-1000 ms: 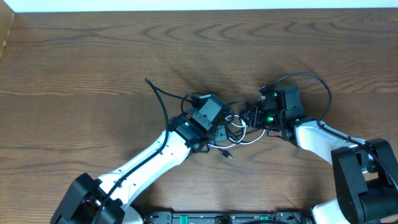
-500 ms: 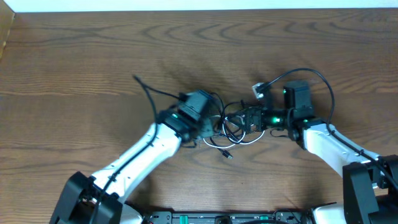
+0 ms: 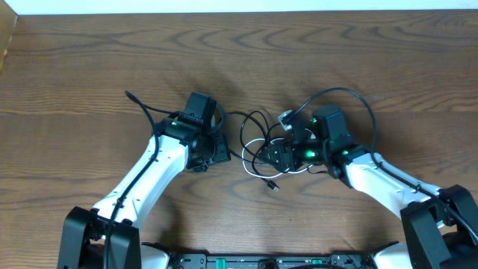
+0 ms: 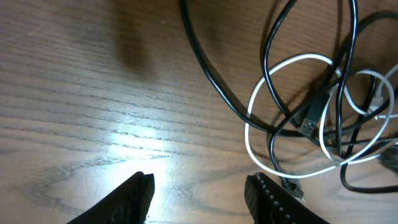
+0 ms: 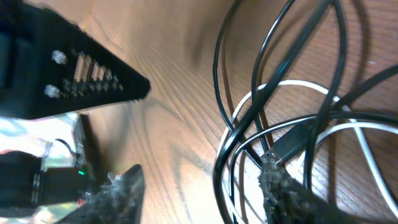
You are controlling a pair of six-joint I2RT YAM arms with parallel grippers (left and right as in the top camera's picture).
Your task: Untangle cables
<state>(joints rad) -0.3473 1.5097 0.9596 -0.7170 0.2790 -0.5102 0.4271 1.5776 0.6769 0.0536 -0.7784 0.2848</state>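
The cables [image 3: 261, 146] lie in a tangle of black loops and one white loop at mid-table, between my two grippers. In the left wrist view the white loop [image 4: 292, 112] and a black cord [image 4: 211, 68] sit up and to the right of my left gripper [image 4: 199, 186], which is open over bare wood. That gripper [image 3: 213, 152] stands just left of the tangle. My right gripper [image 3: 278, 155] is at the tangle's right side. It [image 5: 202, 186] is open, and black loops [image 5: 227, 162] pass between its fingers close to the right one.
A loose black plug end [image 3: 274, 187] lies in front of the tangle. Thick arm wires arch at the left [image 3: 138, 101] and the right [image 3: 351, 93]. The left arm's gripper [image 5: 74, 68] shows at the top left of the right wrist view. The table's back edge [image 3: 239, 10] runs along the top.
My left gripper has drawn back to the left, off the tangle. My right gripper has moved left into the tangle's right side, opened wide and partly closed again. The loops have spread leftwards.
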